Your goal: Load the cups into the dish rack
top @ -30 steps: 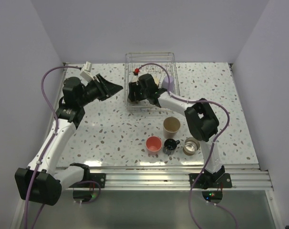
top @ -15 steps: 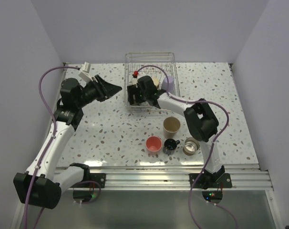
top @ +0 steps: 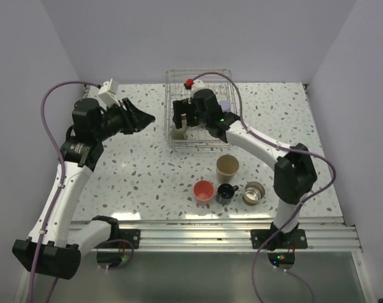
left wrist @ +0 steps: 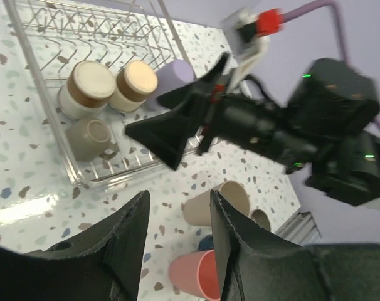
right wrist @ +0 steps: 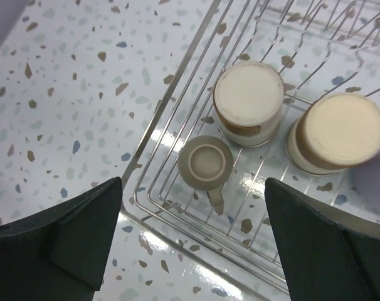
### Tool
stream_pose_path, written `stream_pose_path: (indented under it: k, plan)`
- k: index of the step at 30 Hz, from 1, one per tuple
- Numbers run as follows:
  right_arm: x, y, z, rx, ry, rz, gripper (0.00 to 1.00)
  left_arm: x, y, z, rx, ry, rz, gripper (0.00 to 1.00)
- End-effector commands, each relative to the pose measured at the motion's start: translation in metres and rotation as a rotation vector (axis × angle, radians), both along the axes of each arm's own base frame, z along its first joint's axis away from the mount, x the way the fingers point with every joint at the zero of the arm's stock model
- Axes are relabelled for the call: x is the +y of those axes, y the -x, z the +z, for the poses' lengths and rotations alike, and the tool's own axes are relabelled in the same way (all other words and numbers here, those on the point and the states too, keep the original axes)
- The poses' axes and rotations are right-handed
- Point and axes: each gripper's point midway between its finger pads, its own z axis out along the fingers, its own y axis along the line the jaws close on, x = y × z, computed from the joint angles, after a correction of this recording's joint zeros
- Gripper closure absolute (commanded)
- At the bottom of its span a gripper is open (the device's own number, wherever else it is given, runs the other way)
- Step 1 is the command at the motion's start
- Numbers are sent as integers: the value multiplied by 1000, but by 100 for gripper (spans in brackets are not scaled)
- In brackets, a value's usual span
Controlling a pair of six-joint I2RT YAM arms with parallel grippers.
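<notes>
Silver wire forms the dish rack (top: 210,76) at the far middle of the speckled worktop (top: 147,170). The right gripper (top: 180,120) hovers over the rack's near left corner with its jaws spread wide and nothing between them. Directly below those jaws, in the right wrist view, a small beige handled cup (right wrist: 205,164) sits on the rack's wires just inside the corner, apart from both black fingers (right wrist: 71,244). Just beyond it, farther from the jaws, one silvery-beige cup (right wrist: 248,100) and a second silvery-beige cup (right wrist: 340,132) stand side by side with flat pale ends up. A lavender cup (left wrist: 171,74) lies next to the second one, also inside the rack. The left gripper (top: 147,120) hangs above the worktop just to the left of the rack, its jaws partly parted and holding nothing, pointing toward the right gripper. Well nearer the arm bases than either set of jaws, four cups stand on the worktop outside the rack: a tan cup (top: 227,167), a coral-pink cup (top: 204,190), a black mug (top: 225,192) and a metal cup (top: 253,193).
</notes>
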Motion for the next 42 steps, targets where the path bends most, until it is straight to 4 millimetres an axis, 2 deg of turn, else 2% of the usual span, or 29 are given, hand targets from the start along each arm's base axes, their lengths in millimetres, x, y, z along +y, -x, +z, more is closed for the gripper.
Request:
stream_pose_path:
  k: [1,2,3,4,6,7,8,9,10,11,12,13,14,16,17,19,20,23,27,33,37,42]
  plan:
    - [-36,16,74,-126,3,-75,1,23,13,-16,20,-196,40,53]
    - [-44,20,83,-137,6,-89,1,22,15,-19,26,-215,34,53]
    - [-59,24,83,-132,36,-133,1,20,17,-26,42,-235,23,53]
    - [-71,34,103,-161,21,-151,1,18,15,-34,66,-254,28,54]
    - [-94,45,101,-145,64,-214,1,-9,23,-44,81,-283,-57,55]
    - [-106,54,116,-158,40,-243,1,-21,20,-53,101,-313,-73,55]
    - [-114,59,117,-152,43,-262,1,-49,32,-58,99,-335,-157,55]
    - [-124,68,108,-125,69,-274,1,-63,36,-62,103,-353,-193,56]
    - [-134,76,117,-130,47,-301,1,-79,33,-71,120,-385,-217,55]
    - [-141,83,111,-115,57,-314,1,-101,46,-74,112,-403,-289,56]
    - [-149,90,107,-96,72,-326,1,-114,50,-77,116,-412,-324,56]
    - [-156,95,106,-87,68,-349,1,-130,52,-86,135,-426,-365,56]
    - [-166,103,110,-93,58,-366,2,-147,65,-89,124,-445,-427,56]
    - [-179,114,107,-79,64,-401,2,-168,72,-102,138,-485,-483,56]
    - [-187,122,109,-82,58,-412,1,-181,85,-105,135,-500,-534,56]
    - [-197,131,106,-72,62,-431,1,-198,94,-115,141,-529,-594,56]
    - [-203,135,104,-69,71,-444,2,-209,107,-118,128,-543,-644,56]
    - [-217,148,105,-74,62,-465,2,-229,123,-129,127,-580,-712,56]
    - [-232,160,106,-78,60,-496,1,-245,135,-145,139,-602,-766,56]
    - [-249,170,117,-106,57,-533,1,-252,138,-187,204,-670,-788,58]
    - [-261,175,131,-138,51,-567,1,-249,134,-217,248,-756,-768,59]
    - [-275,182,148,-175,39,-600,1,-240,136,-235,292,-815,-754,60]
